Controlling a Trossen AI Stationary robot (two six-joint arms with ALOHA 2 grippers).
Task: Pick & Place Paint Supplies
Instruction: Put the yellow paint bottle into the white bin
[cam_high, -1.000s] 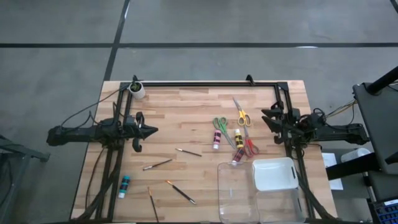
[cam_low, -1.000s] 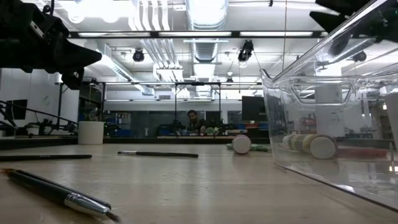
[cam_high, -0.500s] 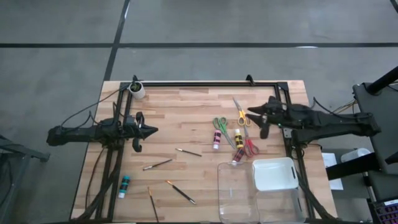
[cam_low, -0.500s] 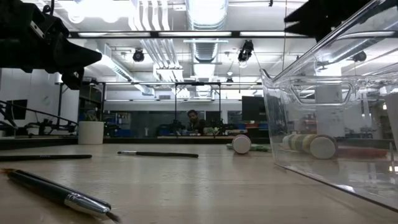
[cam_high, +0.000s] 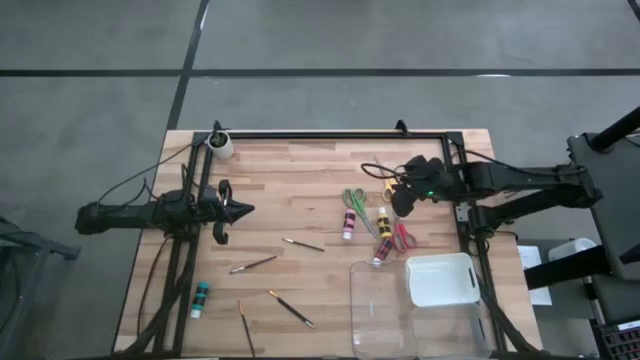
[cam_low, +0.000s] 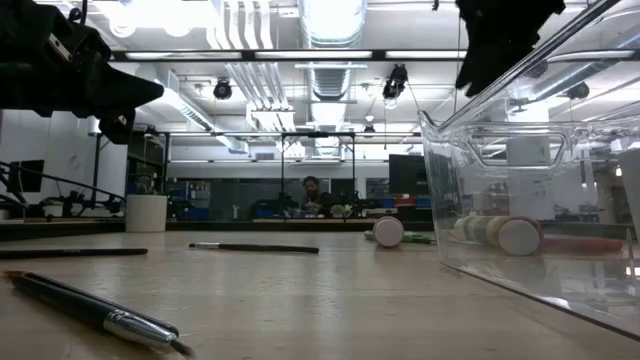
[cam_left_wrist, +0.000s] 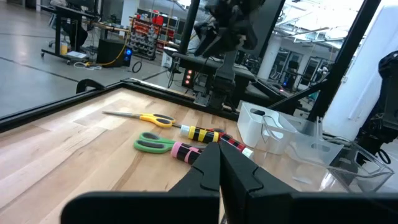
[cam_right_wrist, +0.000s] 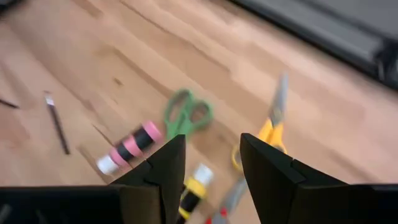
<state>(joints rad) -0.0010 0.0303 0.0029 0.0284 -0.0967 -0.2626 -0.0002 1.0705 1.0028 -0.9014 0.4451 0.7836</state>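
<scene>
High view gives you the cluster right of the table's (cam_high: 300, 170) centre: green scissors (cam_high: 354, 199), yellow scissors (cam_high: 389, 188), red scissors (cam_high: 403, 237), a pink bottle (cam_high: 348, 225) and a yellow bottle (cam_high: 382, 222), both black-banded with pale caps. A teal bottle (cam_high: 200, 298) lies near the left edge. Your right gripper (cam_high: 400, 192) hovers over the yellow scissors, fingers partly apart, empty. Left gripper (cam_high: 232, 210) waits at the left side, pinched closed. Pale wood planks; a workshop with ceiling lights behind.
</scene>
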